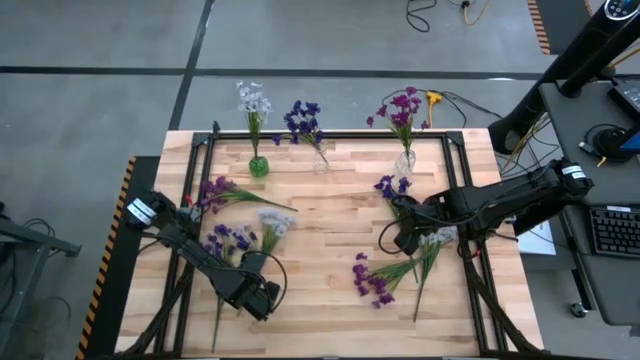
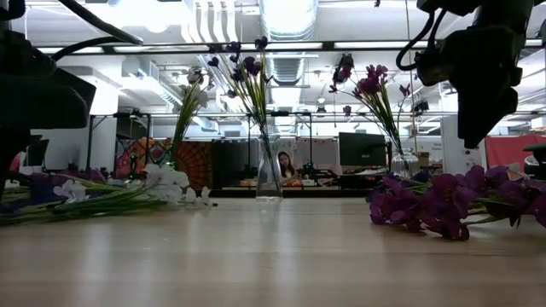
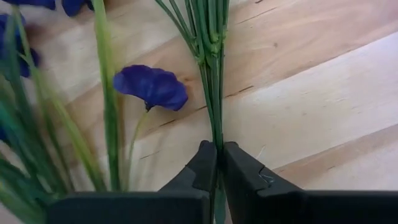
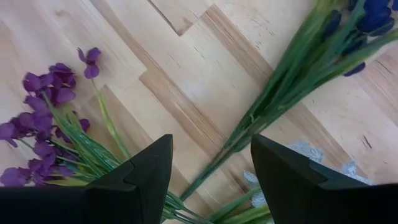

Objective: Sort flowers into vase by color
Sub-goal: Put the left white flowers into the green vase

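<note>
Stems [image 3: 214, 118] ran straight up from our left gripper [image 3: 219, 165], clamped on them; right gripper [image 4: 211, 174] hung half open.

Open-plan office and robotics lab: exposed ceiling ducts [image 2: 286, 21], strip lighting, desk monitors [image 2: 362, 149] beyond the wooden workbench [image 1: 330, 270]; grey floor, keyboard [image 1: 612, 232] on the desk at far right.

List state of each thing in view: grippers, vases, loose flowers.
left gripper: shut on a green stem
right gripper: open, above loose sprigs, holding nothing
green vase: upright, holds whitish flowers
middle clear vase: upright, holds dark blue flowers
right clear vase: upright, holds magenta flowers
magenta sprigs: lying on table
</note>
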Controlling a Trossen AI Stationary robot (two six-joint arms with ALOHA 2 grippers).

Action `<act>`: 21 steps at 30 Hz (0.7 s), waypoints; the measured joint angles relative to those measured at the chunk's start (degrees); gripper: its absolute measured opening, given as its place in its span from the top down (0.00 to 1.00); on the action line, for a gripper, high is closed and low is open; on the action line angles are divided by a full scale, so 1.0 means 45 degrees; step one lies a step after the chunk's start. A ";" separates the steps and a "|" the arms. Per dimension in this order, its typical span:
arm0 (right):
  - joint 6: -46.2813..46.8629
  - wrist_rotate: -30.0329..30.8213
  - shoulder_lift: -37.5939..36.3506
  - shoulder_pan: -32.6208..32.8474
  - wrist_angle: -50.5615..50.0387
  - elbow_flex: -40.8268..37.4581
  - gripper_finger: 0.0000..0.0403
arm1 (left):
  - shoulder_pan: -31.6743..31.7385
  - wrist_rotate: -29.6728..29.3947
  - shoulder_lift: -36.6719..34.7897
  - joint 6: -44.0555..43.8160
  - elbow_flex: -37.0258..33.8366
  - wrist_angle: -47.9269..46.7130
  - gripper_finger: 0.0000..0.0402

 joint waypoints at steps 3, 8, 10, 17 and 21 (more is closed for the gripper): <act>0.0000 0.0000 0.0000 0.0000 0.0048 0.0003 0.48 | 0.0000 0.0024 -0.0305 0.0260 0.0055 -0.0100 1.00; -0.0076 0.0119 0.0003 0.0000 0.0046 0.0003 0.48 | -0.0072 -0.0144 -0.1180 0.0701 0.0064 -0.0223 1.00; -0.0108 0.0196 0.0000 0.0000 0.0046 0.0003 0.48 | -0.0154 -0.0379 -0.1544 0.0969 0.0064 -0.0215 1.00; -0.0473 0.0221 -0.0002 0.0000 0.0333 0.0003 0.48 | -0.0600 -0.1705 -0.2911 0.1816 0.0069 -0.0238 1.00; -0.0902 0.0280 0.0003 0.0000 0.0981 0.0003 0.48 | -0.0911 -0.2569 -0.3838 0.2044 0.0070 -0.0559 1.00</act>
